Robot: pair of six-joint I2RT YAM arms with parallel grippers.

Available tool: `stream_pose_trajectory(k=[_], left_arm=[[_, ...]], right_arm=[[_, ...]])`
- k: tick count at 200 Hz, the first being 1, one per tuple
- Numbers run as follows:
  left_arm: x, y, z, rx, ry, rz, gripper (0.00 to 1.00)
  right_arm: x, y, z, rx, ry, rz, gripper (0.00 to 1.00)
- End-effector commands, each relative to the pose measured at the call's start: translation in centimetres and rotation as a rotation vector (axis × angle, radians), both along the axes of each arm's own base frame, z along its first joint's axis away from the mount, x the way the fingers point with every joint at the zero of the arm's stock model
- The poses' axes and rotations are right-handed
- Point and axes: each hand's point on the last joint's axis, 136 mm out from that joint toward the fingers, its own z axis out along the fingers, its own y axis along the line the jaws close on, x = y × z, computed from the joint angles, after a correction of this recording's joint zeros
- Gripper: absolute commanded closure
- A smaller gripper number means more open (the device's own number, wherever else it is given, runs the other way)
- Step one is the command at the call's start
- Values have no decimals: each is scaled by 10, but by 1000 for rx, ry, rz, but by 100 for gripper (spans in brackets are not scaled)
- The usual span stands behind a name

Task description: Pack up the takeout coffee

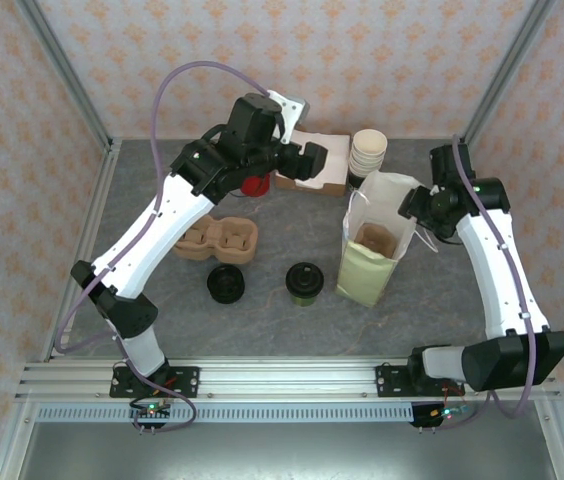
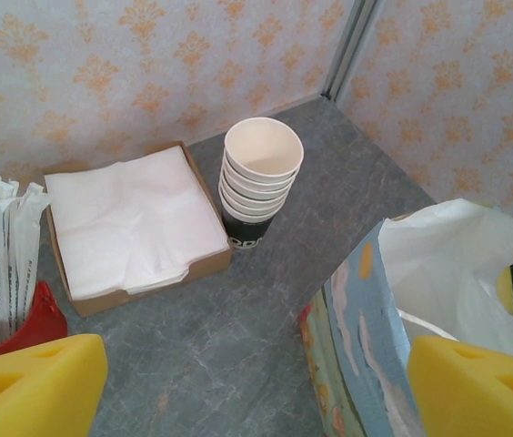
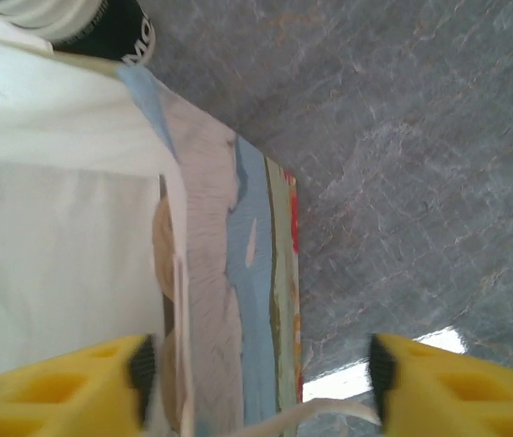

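Olive-green takeout coffee (image 1: 304,283) stood unpacked beside your paper bag (image 1: 362,275); left gripper (image 2: 256,387) gaped empty, right gripper (image 3: 256,382) open astride its rim.

Bright even light, faint shadows; right wrist view soft, glare on table (image 3: 420,182)

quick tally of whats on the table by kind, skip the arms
takeout coffee: 1
black round object: 1
cardboard cup carrier: 1
paper bag: 1
stack of cream cups: 1
box of napkins: 1
red straw holder: 1
total: 7
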Motion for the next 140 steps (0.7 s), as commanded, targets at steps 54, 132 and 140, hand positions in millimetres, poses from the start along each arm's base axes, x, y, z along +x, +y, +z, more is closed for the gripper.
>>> stream_pose_trajectory(k=[54, 132, 140], left_arm=[[-16, 4, 31, -68, -37, 1, 14], [-29, 7, 29, -82, -54, 8, 14], [-29, 6, 28, -83, -52, 6, 14]], right_arm=[[10, 16, 59, 47, -343, 122, 100], [-33, 37, 76, 107, -594, 278, 100], [-34, 39, 76, 113, -598, 285, 100]])
